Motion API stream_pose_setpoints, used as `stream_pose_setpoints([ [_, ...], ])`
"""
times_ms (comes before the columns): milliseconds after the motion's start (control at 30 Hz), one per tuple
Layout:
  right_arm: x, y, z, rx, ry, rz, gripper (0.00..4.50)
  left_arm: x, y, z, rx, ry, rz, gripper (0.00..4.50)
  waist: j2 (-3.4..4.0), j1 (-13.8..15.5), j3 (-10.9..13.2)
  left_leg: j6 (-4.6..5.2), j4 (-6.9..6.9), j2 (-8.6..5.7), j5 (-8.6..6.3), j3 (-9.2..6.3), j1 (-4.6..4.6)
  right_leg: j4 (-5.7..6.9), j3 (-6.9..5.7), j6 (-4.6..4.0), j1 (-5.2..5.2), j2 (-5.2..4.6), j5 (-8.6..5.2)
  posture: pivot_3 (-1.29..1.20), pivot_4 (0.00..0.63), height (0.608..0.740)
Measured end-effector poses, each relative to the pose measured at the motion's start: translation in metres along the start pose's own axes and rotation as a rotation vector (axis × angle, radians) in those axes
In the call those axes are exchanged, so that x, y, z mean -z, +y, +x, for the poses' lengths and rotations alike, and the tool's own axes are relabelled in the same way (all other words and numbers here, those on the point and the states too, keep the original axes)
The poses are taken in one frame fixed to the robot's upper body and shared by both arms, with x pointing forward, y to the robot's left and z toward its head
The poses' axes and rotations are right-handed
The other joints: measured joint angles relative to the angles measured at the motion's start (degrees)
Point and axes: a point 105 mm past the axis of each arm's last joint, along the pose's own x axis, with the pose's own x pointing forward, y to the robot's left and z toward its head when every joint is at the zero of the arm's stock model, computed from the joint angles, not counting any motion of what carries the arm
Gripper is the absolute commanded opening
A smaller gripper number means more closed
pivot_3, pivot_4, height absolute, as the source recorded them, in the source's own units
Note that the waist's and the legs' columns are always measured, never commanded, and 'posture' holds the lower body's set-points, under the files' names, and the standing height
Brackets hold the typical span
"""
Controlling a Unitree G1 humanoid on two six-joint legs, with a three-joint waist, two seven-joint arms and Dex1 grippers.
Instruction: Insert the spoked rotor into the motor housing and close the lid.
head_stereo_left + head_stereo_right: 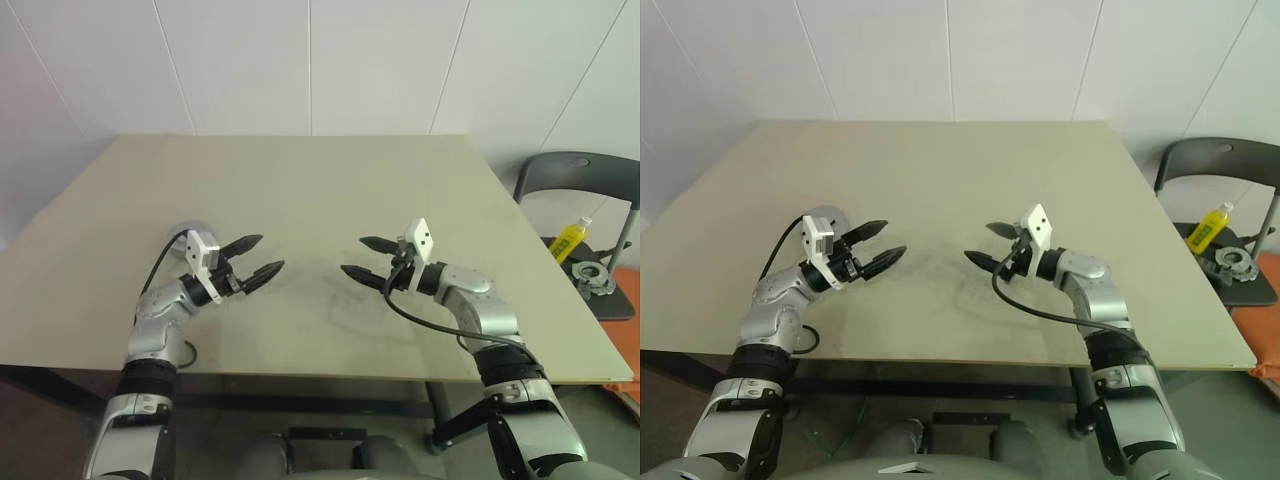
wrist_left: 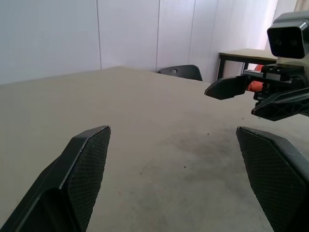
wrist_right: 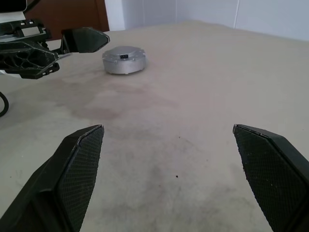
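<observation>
Left eye view, left claw [image 1: 257, 257] wide open, empty, right claw [image 1: 361, 258] likewise

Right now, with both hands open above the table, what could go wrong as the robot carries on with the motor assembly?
1. The silver-grey disc lies on the table close behind the left hand, partly hidden from the head camera by that wrist. Swinging the arm back could knock it.
2. The left hand and the right hand are open and point at each other. If both reach inward together, their fingertips might collide.
</observation>
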Motion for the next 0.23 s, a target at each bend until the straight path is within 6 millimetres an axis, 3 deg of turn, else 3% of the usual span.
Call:
stream_pose_setpoints([
  [233,0.0001,-0.0028,0.0,0.027,0.001,-0.001,4.5,-0.002,0.0024,0.0022,-0.006,-0.004,0.025,4.44,0.0,0.0,0.0,0.0,0.0,-0.01,0.0,0.01,0.0,0.0,0.0,0.0,0.0,0.0,0.0,0.0,0.0,0.74],
])
